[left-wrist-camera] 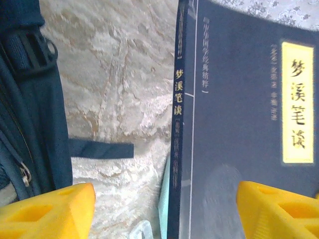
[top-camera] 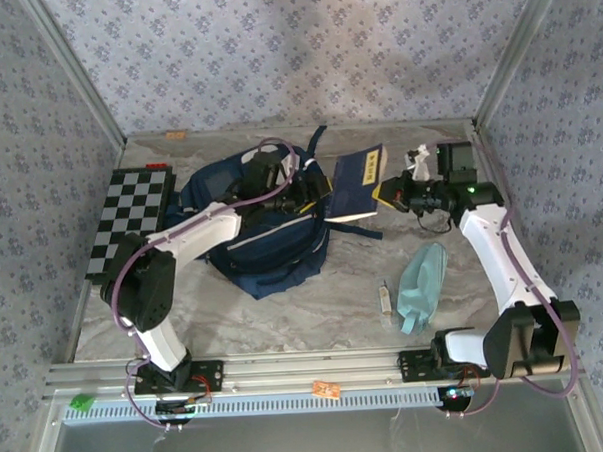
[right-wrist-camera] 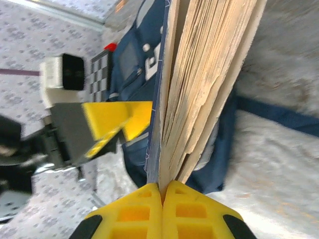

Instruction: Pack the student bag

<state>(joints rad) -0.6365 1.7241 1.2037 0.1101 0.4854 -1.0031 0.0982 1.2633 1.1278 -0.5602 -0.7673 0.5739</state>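
Student bag [top-camera: 267, 237] slumped at the middle-left of the desk [top-camera: 285, 317], partly beneath the left arm. Left pincer [left-wrist-camera: 164, 209] spread wide, yellow fingers [left-wrist-camera: 47, 211] either side of the spine of a navy book [left-wrist-camera: 239, 124]. Right pincer [right-wrist-camera: 162, 194] pressed tight on that book's cover edge, pages fanned above, just right of the bag. Teal pouch [top-camera: 422, 281] flat on the desk, well apart, nearer the right arm's base.

Marbled grey tabletop [top-camera: 285, 317]; floral-patterned walls [top-camera: 304, 56] on three sides; aluminium corner posts [top-camera: 75, 71].
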